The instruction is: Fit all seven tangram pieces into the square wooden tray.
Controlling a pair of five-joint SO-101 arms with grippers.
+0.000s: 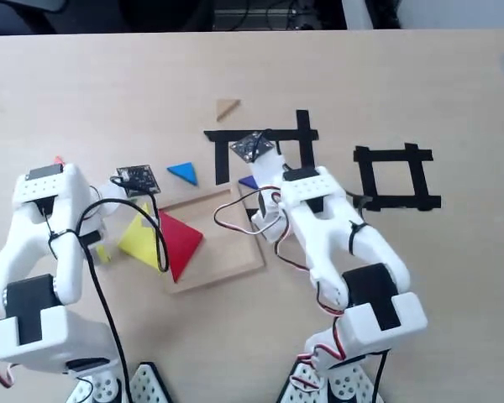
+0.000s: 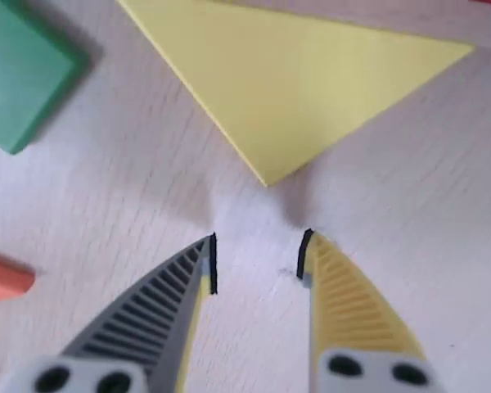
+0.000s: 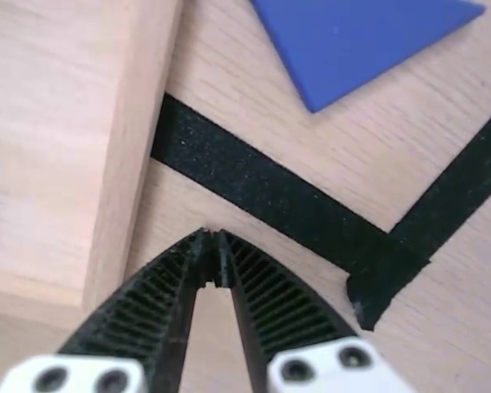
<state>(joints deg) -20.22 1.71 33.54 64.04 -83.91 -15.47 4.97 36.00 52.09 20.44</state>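
- High view: the square wooden tray [image 1: 228, 252] lies on the counter [image 1: 420, 92] between the two arms. A red triangle [image 1: 181, 241] lies inside it. A yellow triangle [image 1: 139, 239] sits at the tray's left edge, touching the red one. A light blue triangle [image 1: 183, 173] and a tan triangle [image 1: 227, 107] lie on the counter beyond the tray, well apart from each other.
- Left wrist view: the left tool [image 2: 258, 258] is released, its jaws apart and holding nothing, with the tips just short of a corner of the yellow triangle [image 2: 311, 82]. A green piece [image 2: 20, 74] and an orange piece [image 2: 4, 280] lie off to one side.
- Right wrist view: the right tool [image 3: 214, 241] is clenched, tips together with nothing between them. It is just beside the tray [image 3: 139, 139] wall and near a strip of black tape [image 3: 262, 196]. A dark blue triangle [image 3: 360, 33] lies beyond the tape.
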